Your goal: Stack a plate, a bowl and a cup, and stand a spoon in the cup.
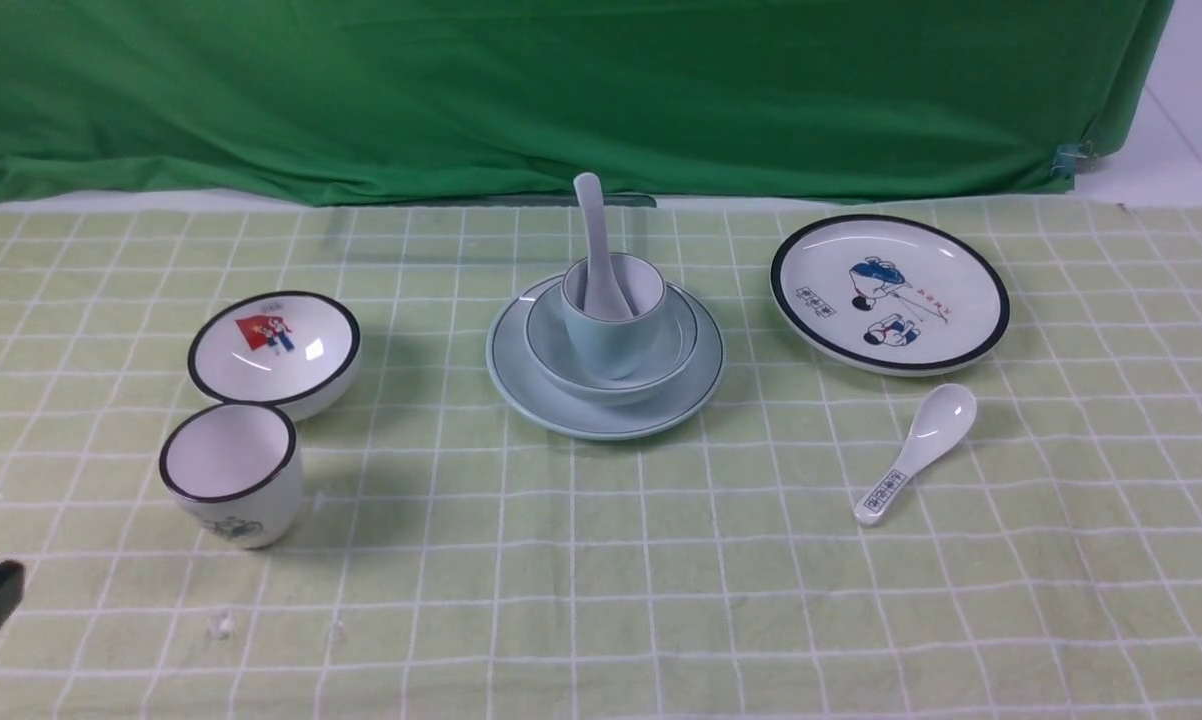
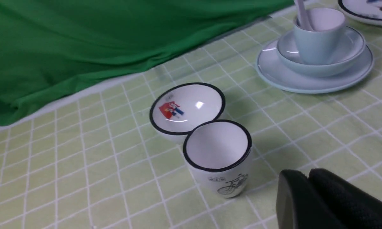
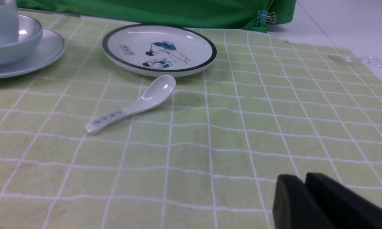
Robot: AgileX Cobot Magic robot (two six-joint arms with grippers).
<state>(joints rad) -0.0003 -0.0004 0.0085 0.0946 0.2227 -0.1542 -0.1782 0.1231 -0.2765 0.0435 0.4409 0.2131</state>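
Green backdrop cloth [image 1: 561, 90] hangs behind a table covered in a pale green checked tablecloth [image 1: 601, 580]. At its middle I see the plain pale blue-green round plate [image 1: 536, 390] carrying the matching pale blue-green bowl [image 1: 561, 370], the small handleless blue-green cup [image 1: 611, 335] sitting in that bowl, and the glossy bluish-white ceramic soup spoon [image 1: 593, 235] standing in the cup, handle leaning up and back. From here the stack looks complete.

All of it is glazed ceramic, I'd judge: stiff, slick, chip-prone and top-heavy as stacked. If I had to shift it, I'd take the plate's rim, never the spoon handle.

My left gripper [image 2: 308, 187] is well above the table, near the black-rimmed white printed cup [image 2: 218, 156], pads pressed together, holding nothing. My right gripper [image 3: 305, 190] is out of the front view; at the wrist its pads look nearly touching, and I cannot tell whether they are parted. Nothing is in it.
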